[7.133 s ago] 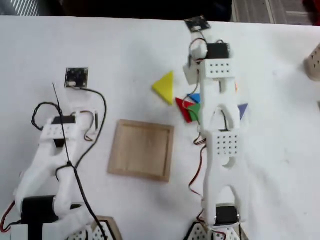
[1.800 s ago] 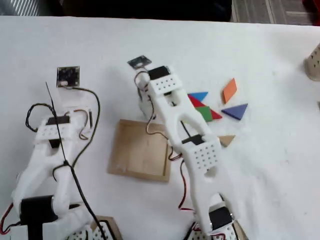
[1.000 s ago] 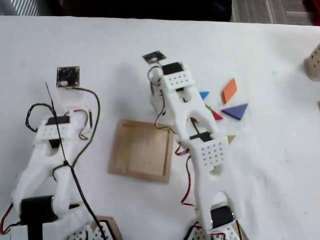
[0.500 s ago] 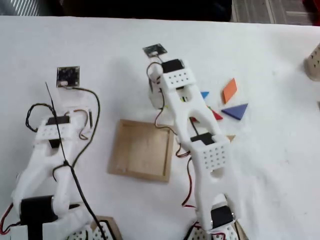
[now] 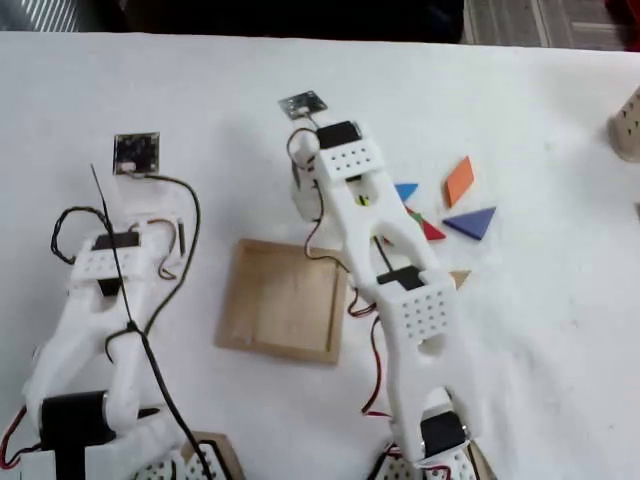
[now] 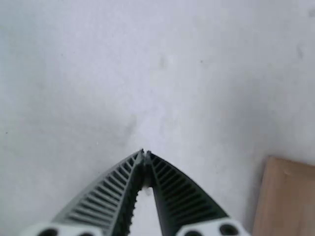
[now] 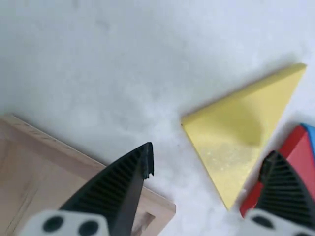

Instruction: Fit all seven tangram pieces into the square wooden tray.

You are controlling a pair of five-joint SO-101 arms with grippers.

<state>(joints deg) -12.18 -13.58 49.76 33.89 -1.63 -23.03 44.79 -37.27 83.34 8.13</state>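
**Right arm leaves the pile for the yellow triangle; tray still bare**

Nearest, at the lower left of the high view, the left arm has kept its folded pose throughout. Its left gripper is clenched on nothing above the white table. At lower centre the square wooden tray holds no piece, just as seven seconds ago.

What changed is the right arm. It then lay straight up the frame over the coloured pile. It has since swung left toward the tray's upper right corner, and in the last second its wrist eased slightly farther left.

In the right wrist view the right gripper is spread wide. One finger is by the tray's corner, and the yellow triangle lies flat on the table between the fingers, not gripped.

Farther, to the right of the arm, the swing has uncovered a tan piece, red piece, purple triangle, blue piece and orange piece.

Likely none of the seven is placed yet, and closing on the yellow triangle comes next.
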